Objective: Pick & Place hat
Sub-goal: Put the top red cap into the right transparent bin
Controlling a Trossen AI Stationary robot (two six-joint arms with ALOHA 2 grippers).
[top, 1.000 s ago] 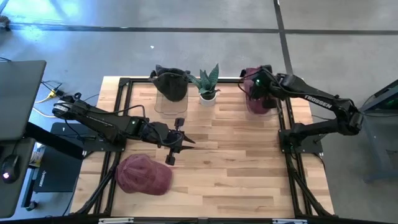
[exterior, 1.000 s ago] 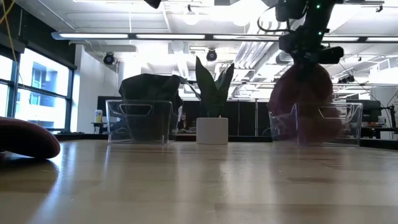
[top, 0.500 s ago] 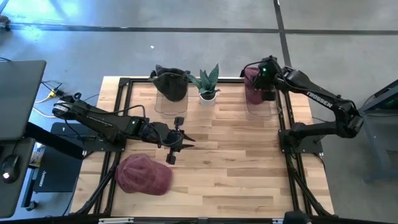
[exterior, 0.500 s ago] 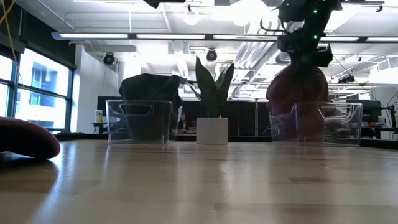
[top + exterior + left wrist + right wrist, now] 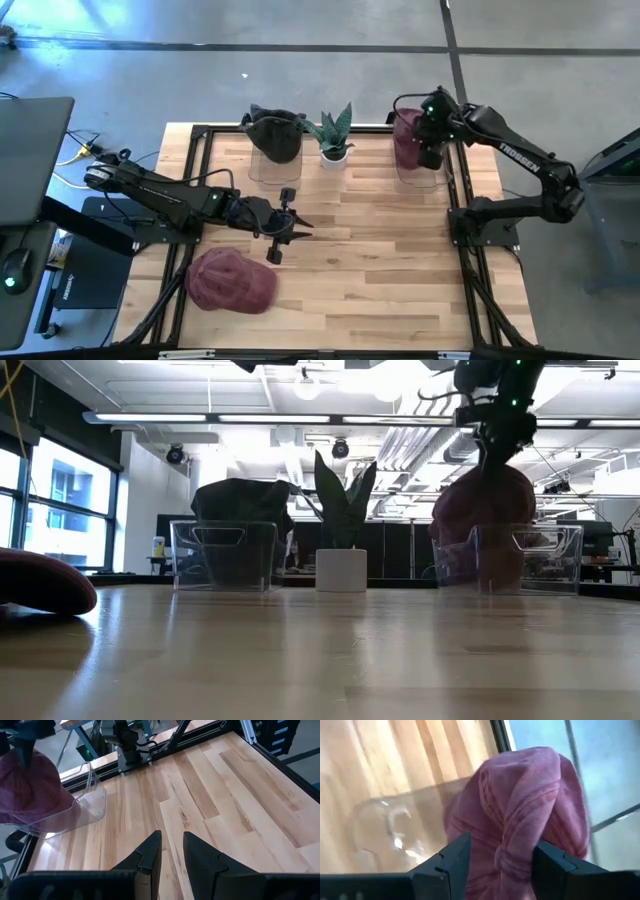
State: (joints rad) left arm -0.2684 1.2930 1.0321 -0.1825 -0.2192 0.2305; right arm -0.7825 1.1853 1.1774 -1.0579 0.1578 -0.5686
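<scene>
Stretching across the butcher-block table [image 5: 380,250], the right gripper [image 5: 500,865] hangs with fingers spread either side of a maroon hat [image 5: 406,135] in a clear bin [image 5: 505,558]; the left gripper [image 5: 171,851], fingers narrowly parted and empty, waits mid-table near a second maroon hat [image 5: 232,281].

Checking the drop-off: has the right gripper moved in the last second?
Yes. In the high view the right gripper has mostly turned in place, above the maroon hat in its clear bin.
</scene>
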